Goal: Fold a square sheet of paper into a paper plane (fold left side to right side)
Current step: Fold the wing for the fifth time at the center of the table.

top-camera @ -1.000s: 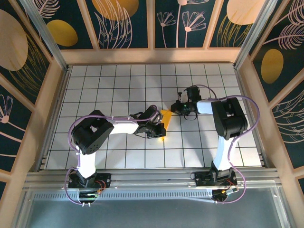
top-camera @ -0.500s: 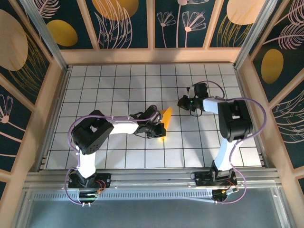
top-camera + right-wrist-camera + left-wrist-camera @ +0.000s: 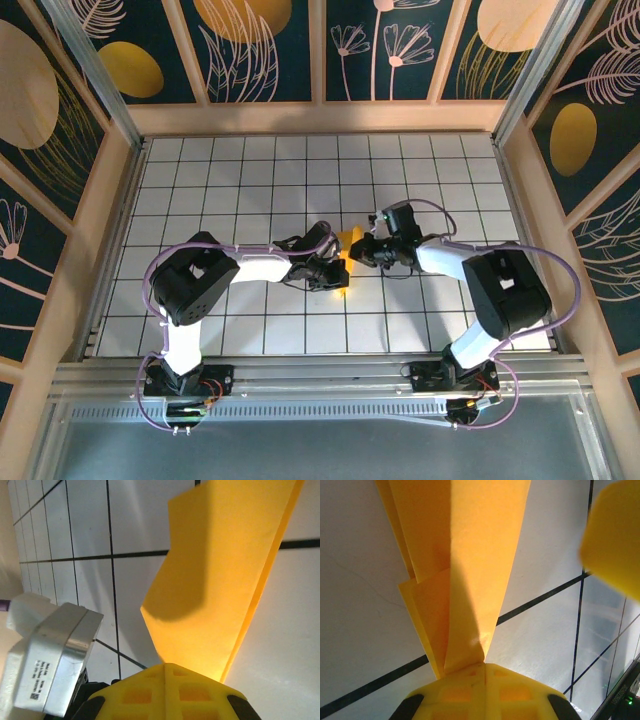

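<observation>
The orange-yellow sheet of paper [image 3: 347, 241], folded into a narrow pointed paper plane shape, lies on the white grid table between my two arms. My left gripper [image 3: 337, 274] is shut, and its tip rests on the paper's near part. In the left wrist view the layered folds [image 3: 470, 555] fan away from the closed left gripper [image 3: 485, 664], with a small dent just ahead of it. My right gripper [image 3: 361, 250] is shut at the paper's right edge. In the right wrist view its closed right gripper [image 3: 166, 665] hovers close to the paper [image 3: 225, 570].
The left arm's wrist housing [image 3: 50, 655] sits close beside the right gripper. A blurred yellow finger of the right gripper [image 3: 615, 530] shows at the upper right of the left wrist view. The white grid table [image 3: 230, 180] stretches out to wooden frame walls [image 3: 110, 230] on three sides.
The right gripper, shut, swung away to the back right, then came forward and left to the paper's right edge. The left gripper and the paper stayed put.
</observation>
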Robot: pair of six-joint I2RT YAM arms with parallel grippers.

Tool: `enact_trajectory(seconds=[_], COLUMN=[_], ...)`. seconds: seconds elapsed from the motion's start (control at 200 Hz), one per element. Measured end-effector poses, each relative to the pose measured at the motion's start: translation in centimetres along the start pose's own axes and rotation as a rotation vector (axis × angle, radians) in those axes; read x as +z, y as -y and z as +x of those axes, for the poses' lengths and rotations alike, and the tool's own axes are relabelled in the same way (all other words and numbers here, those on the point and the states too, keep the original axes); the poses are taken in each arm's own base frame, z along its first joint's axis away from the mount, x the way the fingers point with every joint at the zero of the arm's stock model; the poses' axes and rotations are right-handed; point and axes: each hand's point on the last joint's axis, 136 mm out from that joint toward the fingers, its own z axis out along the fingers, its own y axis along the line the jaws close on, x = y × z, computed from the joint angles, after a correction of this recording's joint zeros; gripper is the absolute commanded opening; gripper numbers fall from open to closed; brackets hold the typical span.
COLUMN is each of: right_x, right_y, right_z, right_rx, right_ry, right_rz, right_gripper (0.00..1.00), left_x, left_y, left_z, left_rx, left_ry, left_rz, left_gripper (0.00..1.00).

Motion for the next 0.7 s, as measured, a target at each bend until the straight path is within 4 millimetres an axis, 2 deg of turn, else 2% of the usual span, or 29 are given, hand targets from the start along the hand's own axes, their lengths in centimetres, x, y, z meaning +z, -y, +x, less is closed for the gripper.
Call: enact_trajectory(seconds=[0.335,0.701], right_x=[1.9,2.8], right_y=[1.5,2.5], right_z=[1.2,1.5], right_rx=[0.061,0.072], right_ry=[-0.050,-0.065], right_rz=[0.028,0.051], right_gripper=[0.00,0.00], left_x=[0.0,-0.2], left_y=[0.0,0.0], left_z=[0.0,-0.1], left_rx=[-0.001,-0.001], left_ry=[0.001,0.000], left_rz=[-0.003,-0.017], left_gripper=[0.00,0.00])
